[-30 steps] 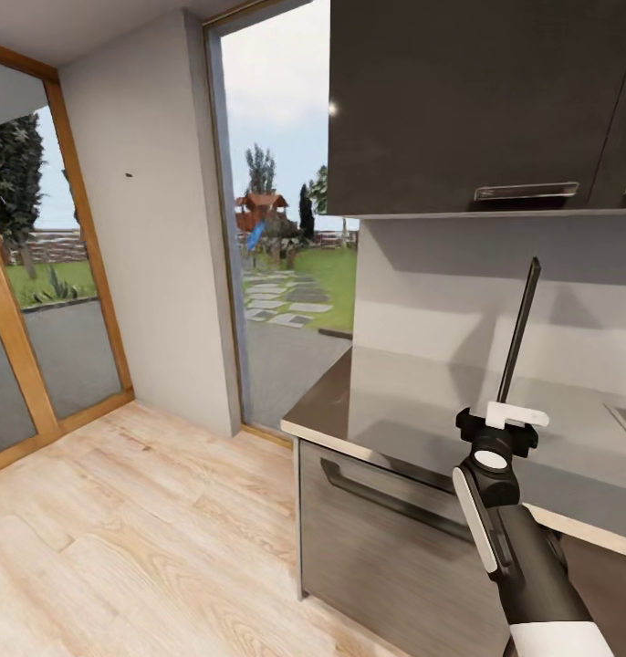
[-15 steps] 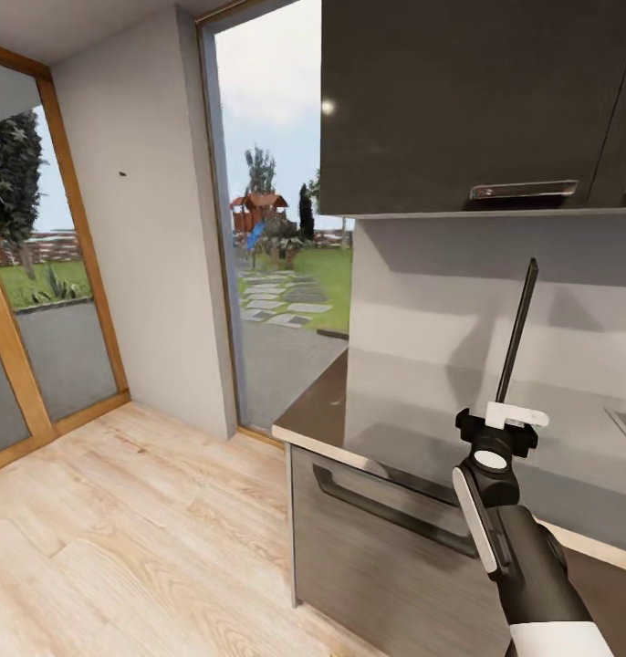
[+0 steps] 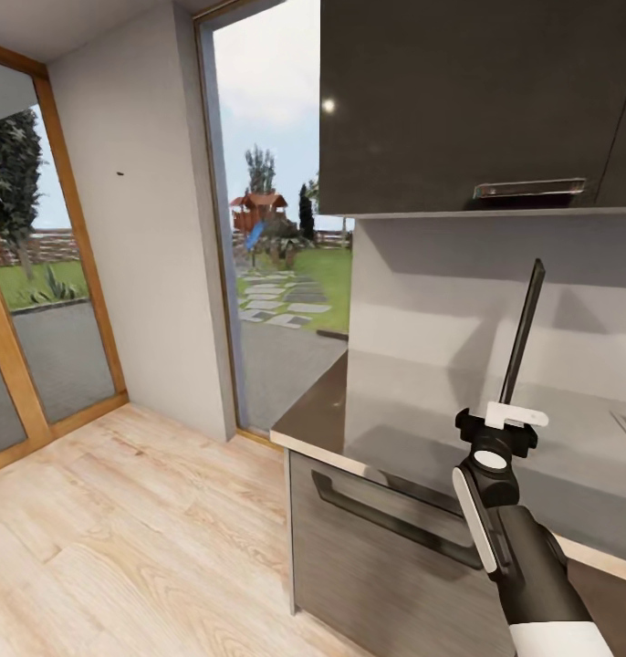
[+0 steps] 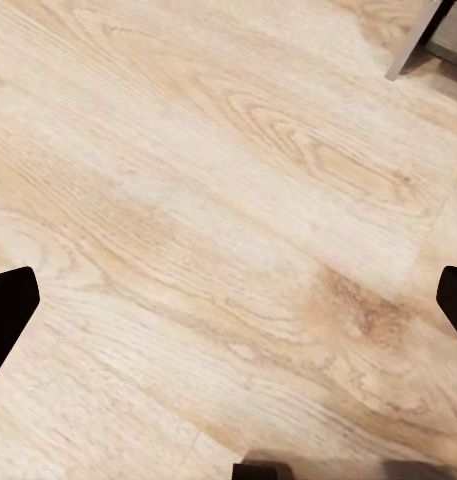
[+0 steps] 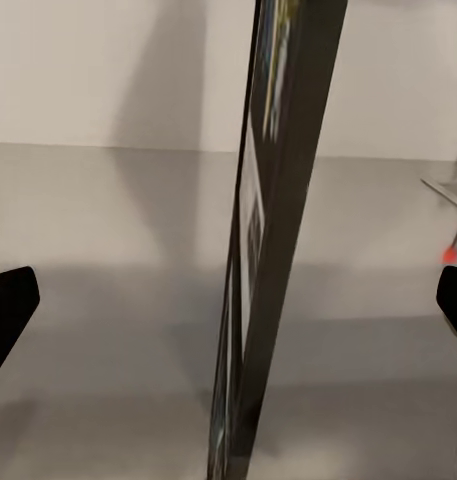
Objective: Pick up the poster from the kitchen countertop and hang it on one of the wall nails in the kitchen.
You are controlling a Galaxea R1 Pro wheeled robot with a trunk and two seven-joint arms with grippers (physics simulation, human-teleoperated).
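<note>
The poster [image 3: 523, 328] stands upright and edge-on, a thin dark bar rising from my right gripper [image 3: 512, 415], which is wide open around its lower edge. It hangs over the grey-brown kitchen countertop [image 3: 413, 411], just in front of the backsplash. In the right wrist view the poster [image 5: 278, 200] runs up between the fingertips [image 5: 8, 310], a strip of white border and artwork showing. A wall nail [image 3: 119, 173] is a dark speck on the pale wall panel at the left. My left gripper [image 4: 228, 300] is open over the wooden floor [image 4: 228, 200].
Dark upper cabinets [image 3: 459, 100] overhang the counter at head height. Drawer fronts with a bar handle [image 3: 386, 520] sit below the slab. A tall window [image 3: 276, 228] separates the counter from the nail's wall, and a wood-framed glass door [image 3: 21, 301] is further left. Light wooden floor [image 3: 121, 547] spreads out at the left.
The whole view has shifted slightly, so the counter's corner and the nail sit a little further left. The poster keeps its place in my right gripper.
</note>
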